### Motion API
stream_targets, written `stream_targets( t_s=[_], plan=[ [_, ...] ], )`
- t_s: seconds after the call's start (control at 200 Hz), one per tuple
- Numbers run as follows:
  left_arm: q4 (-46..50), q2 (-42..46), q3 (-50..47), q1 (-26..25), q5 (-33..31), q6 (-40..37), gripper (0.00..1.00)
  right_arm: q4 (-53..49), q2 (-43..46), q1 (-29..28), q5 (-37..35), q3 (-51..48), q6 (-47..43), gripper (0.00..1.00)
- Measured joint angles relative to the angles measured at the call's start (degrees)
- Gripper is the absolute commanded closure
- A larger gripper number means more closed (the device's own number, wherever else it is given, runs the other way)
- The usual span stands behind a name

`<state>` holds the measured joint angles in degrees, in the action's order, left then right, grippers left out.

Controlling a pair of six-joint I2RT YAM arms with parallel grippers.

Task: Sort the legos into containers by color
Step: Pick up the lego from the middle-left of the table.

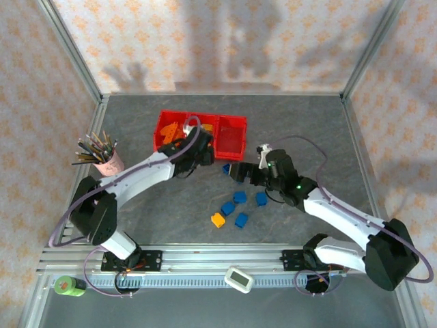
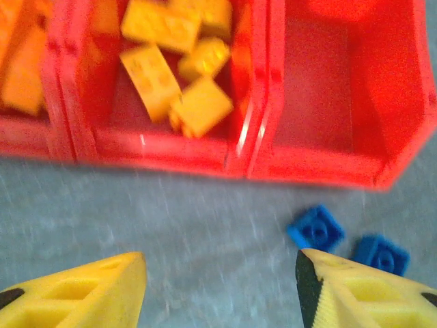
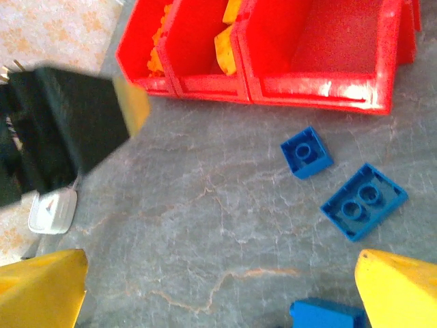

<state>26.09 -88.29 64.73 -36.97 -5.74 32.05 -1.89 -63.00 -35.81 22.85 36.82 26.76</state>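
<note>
Just ahead of left claw (image 2: 220, 263) sit the red containers (image 2: 171, 154), 3 bins joined in a row, w/ a strip of gray bench (image 2: 136, 212) between. Left claw is open, fingers well apart, nothing betw. them. Mid bin, straight ahead of it, holds yellow legos (image 2: 181, 68) in a loose heap. Bin ahead-left holds what look like orange legos (image 2: 24, 61), too blurred to be sure. Two blue legos (image 2: 315, 229) lie on bench ahead-right of it, near the tray's front wall.

Right claw (image 3: 222, 256) is spread wide, holding nothing. Ahead-right of it lie a small blue brick (image 3: 306, 152) and a longer blue brick (image 3: 364, 201), near each other but apart. A third blue brick (image 3: 326, 316) lies just beside the finger at right of its view, partly cut by frame edge. From above, more blue pcs (image 1: 240, 197) plus one yellow-orange pc (image 1: 218, 220) lie on near side of right claw, toward arm bases.
</note>
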Motion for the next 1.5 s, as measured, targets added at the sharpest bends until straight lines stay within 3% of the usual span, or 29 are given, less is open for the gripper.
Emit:
stream_targets(
  t_s=[0.215,0.385,0.661,0.991,1.497],
  plan=[
    [0.98,6.03,-9.75,-8.92,2.25,6.19,0.34,-3.08,3.74,0.0,1.66,-4.68,0.37,0.0],
    [1.25,8.66,-14.51,-16.31,2.75,15.26,0.29,-3.89,5.88,0.02,3.65,-9.14,1.64,0.0],
    [-0.39,9.68,-20.06,-24.37,4.04,28.26,0.21,-4.79,9.9,0.02,4.22,-13.84,2.86,0.0],
    [-3.19,3.08,-19.67,-28.11,4.04,34.05,0.23,-4.7,10.14,0.02,4.17,-14.45,3.08,0.0],
    [-4.46,-3.72,-15.67,-28.57,2.27,34.58,0.33,-4.55,10.54,0.02,4.13,-15.04,3.06,0.0]
  ],
)
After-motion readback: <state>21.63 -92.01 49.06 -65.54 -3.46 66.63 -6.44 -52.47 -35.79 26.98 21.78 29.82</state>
